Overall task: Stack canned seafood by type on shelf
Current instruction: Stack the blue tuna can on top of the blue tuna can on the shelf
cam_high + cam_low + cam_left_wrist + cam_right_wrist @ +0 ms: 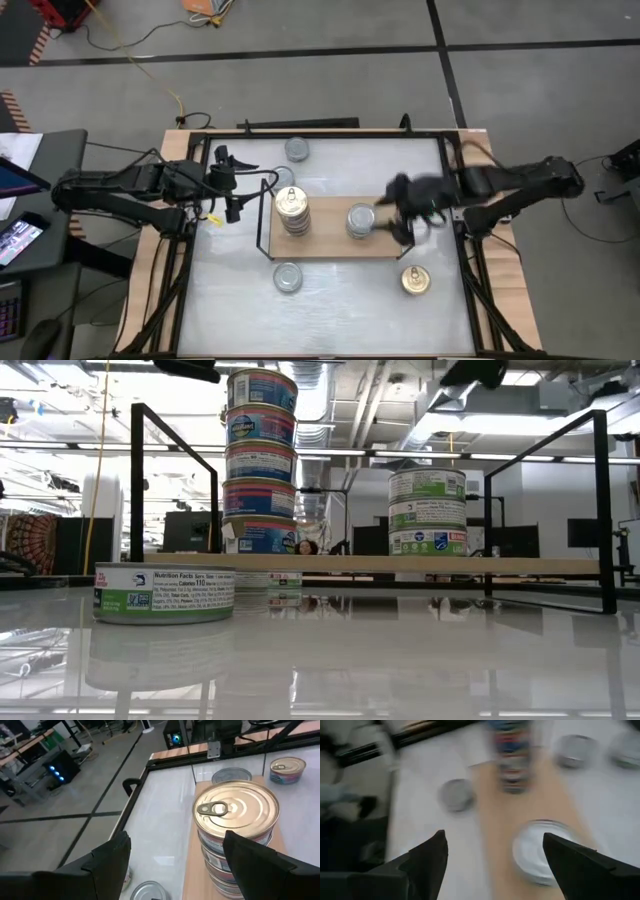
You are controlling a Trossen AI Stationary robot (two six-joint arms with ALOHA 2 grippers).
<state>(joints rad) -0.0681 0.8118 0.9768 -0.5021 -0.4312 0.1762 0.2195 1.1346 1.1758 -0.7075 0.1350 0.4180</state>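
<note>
The shelf (335,243) is a light wooden board with black wire ends. On it stand a tall stack of gold-lidded tins (292,210) (260,460) and a shorter stack of silver-lidded tins (360,220) (427,512). Loose tins rest flat on the table: two silver ones (297,150) (285,178) beyond the shelf, one silver (288,277) and one gold (416,282) on its near side. My left gripper (240,186) (175,865) is open, left of the gold stack (235,810). My right gripper (400,212) (492,862) is open, hovering just right of the silver stack (542,850).
The shelf's black wire frame (137,480) rises at each short end. The white tabletop (340,300) sits inside a black rail and wooden border (150,300). Bare table lies between the loose tins on the near side. A tin (165,592) stands close to the low camera.
</note>
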